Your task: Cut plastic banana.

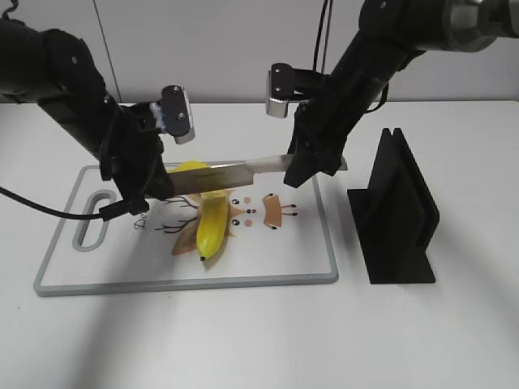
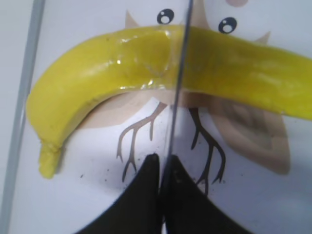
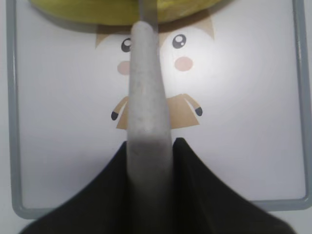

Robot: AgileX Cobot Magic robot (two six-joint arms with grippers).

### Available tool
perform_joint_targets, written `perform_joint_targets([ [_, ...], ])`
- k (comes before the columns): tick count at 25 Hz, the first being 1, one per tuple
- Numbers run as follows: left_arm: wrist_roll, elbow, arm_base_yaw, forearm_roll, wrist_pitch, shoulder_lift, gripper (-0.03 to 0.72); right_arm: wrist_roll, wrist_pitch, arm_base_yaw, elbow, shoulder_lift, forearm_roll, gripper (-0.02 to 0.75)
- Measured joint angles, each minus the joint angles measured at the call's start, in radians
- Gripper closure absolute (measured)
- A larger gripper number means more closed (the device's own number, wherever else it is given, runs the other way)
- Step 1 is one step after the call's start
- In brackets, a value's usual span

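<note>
The plastic banana lies on the white cutting board, glossy yellow, dark tip toward the front. A knife is held level across its upper part. My right gripper is shut on the grey handle, its jaws on either side. My left gripper is shut on the blade's far end. In the left wrist view the thin blade runs from the jaws across the banana. I cannot tell whether the blade touches it. The banana's edge shows above the blade.
A black knife stand stands on the table right of the board. The board has a handle slot at its left end and cartoon prints in the middle. White table surrounds the board.
</note>
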State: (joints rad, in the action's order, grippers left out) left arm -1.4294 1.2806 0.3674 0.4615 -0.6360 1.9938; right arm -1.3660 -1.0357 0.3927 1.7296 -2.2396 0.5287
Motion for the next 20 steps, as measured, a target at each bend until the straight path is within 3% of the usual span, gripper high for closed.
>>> perform_joint_targets([
  [11,0.003,-0.004,0.005,-0.030,-0.082,-0.233,0.704,0.065,-0.143,0.003,0.045,0.166,-0.028,0.553],
  [20,0.004,-0.004,0.008,-0.018,-0.124,-0.303,0.705,0.069,-0.172,0.005,0.046,0.226,-0.026,0.556],
])
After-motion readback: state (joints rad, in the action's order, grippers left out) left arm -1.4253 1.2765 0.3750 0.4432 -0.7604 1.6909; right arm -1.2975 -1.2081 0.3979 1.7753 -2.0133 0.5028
